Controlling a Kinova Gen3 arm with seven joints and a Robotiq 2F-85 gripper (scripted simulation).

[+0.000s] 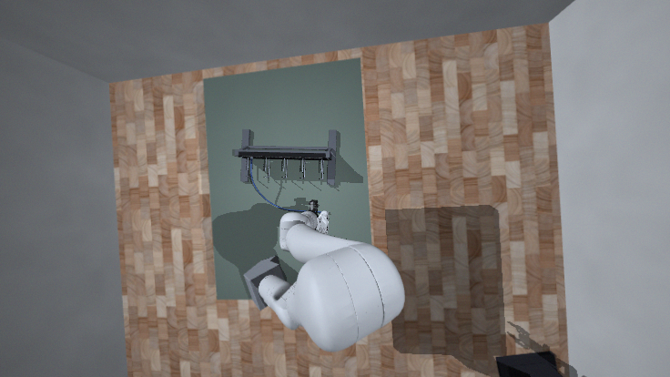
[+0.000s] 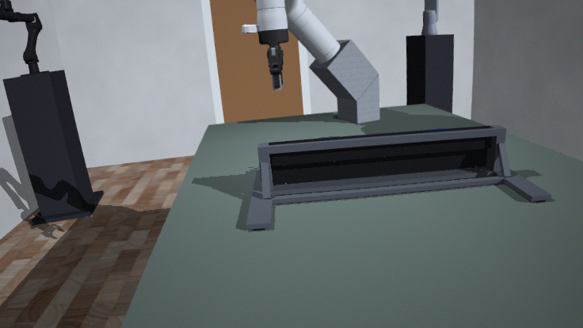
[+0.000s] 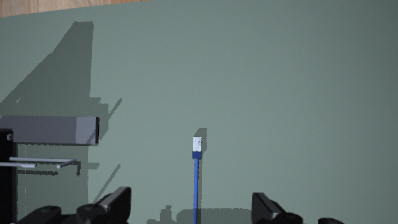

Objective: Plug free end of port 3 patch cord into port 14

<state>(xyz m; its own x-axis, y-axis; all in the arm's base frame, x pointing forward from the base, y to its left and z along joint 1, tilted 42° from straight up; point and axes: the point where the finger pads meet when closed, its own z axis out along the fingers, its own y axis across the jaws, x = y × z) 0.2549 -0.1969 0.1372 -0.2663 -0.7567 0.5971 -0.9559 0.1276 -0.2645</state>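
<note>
My gripper is open and empty, pointing down high above the table. The blue patch cord runs from the left part of the rack in a curve toward the spot below my gripper. Its free end, a clear plug with a blue boot, lies on the table, ahead of the space between the fingertips in the wrist view. The cord runs back from it between the fingers' lines. Which way the latch faces is too small to tell. Port numbers and port openings are not visible.
Several thin metal cable guides stick out from the rack's front. The rack's feet rest on the green table. The table's edge shows at the wrist view's top left. My arm's base stands beyond the rack.
</note>
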